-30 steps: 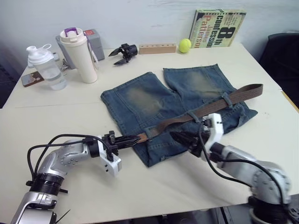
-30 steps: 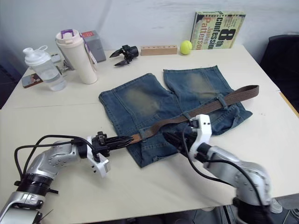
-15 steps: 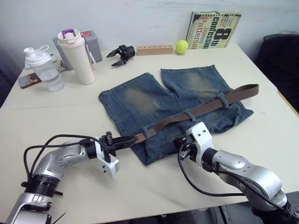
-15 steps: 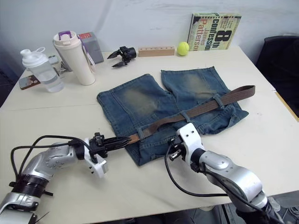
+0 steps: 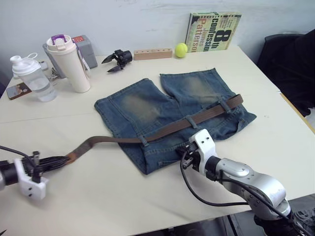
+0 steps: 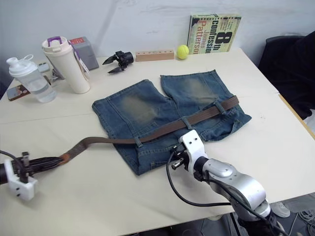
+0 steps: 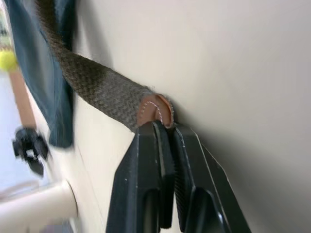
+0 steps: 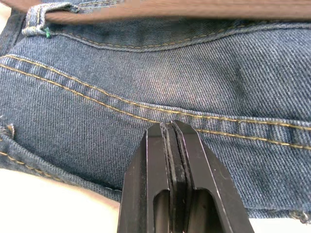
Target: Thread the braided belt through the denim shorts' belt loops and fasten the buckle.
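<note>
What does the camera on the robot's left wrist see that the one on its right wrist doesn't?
Left wrist view alone: the left gripper shut on the tan leather tip of the braided belt, over bare table. Right wrist view alone: the right gripper shut, its tips against the yellow-stitched cloth. Both share the belt and the denim shorts.

office-like room — pale table [image 5: 147, 206], book [image 5: 212, 31], bottles — plain wall
</note>
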